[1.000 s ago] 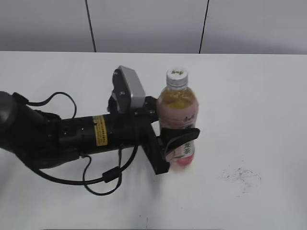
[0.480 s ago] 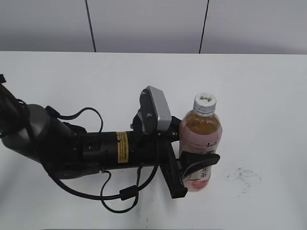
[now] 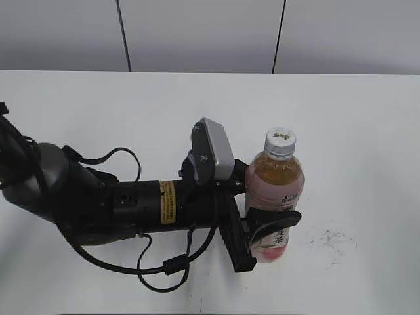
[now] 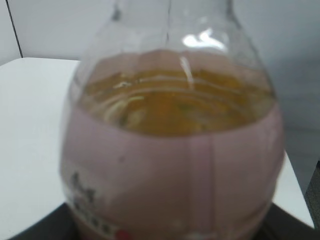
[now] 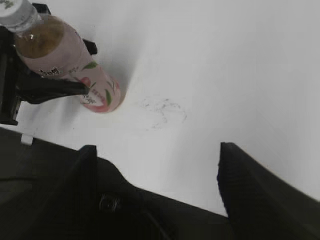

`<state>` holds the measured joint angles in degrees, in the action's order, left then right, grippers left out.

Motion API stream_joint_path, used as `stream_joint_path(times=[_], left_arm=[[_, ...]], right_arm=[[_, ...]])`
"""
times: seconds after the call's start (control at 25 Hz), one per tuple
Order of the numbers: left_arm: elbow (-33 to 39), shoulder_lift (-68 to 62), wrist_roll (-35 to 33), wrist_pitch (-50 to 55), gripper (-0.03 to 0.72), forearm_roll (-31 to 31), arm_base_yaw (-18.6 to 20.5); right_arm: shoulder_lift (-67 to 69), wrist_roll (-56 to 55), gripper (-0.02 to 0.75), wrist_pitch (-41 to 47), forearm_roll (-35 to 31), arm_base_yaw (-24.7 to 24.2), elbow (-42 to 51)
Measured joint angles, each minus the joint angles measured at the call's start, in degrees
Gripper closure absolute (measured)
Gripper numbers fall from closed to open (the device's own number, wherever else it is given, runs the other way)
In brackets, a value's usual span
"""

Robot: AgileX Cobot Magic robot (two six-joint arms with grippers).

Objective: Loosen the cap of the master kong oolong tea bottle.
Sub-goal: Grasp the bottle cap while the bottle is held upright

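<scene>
1. Black fingers of my right gripper (image 5: 155, 165) stand spread wide at the bottom of my right wrist view, nothing between them, hovering well apart from the work

2. Beyond them, toward 10 o'clock in that view, the master kong oolong tea bottle (image 5: 70, 65) stands on the white table (image 5: 225, 60), just left of a faint scuff mark (image 5: 162, 111)

3. My left gripper (image 3: 259, 230) is pinching the bottle's lower label, one finger in front and one behind, so the holding step looks done

4. The cap (image 3: 280, 142) sits at 12 o'clock on the bottle, untouched and seemingly seated; I judge the loosening itself is all still ahead, and my right gripper must come over and close on it

5. My left wrist view is filled by blurred pink label and amber tea, with no cap to see and just blurred black fingers at the bottom corners; the exterior view shows grip, cap and table together, though not my right gripper
</scene>
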<state>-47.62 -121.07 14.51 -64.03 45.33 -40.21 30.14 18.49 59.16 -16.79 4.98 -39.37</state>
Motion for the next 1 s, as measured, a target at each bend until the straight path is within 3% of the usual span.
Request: stream_joint_path(times=[0.2,0.44,0.84,1.0], left_arm=[[0.0,0.0,1.7,0.0,0.302,0.2,0.0],[0.0,0.0,3.2,-0.1,0.302,0.3,0.0],[-0.2,1.2,3.5,3.3,0.302,1.6,-0.2],[-0.2,2.0,3.7,5.3,0.302,2.4,-0.2]], right_arm=[[25.1,4.1,0.251,6.9,-4.8,0.0,-11.1],[40.1,4.9,0.328,9.8,-9.0,1.8,-24.4],[50.7,-11.1,0.331,10.2,2.8,25.1,-38.4],[54.9,-17.0,0.331,10.3,4.3,29.9,-39.4]])
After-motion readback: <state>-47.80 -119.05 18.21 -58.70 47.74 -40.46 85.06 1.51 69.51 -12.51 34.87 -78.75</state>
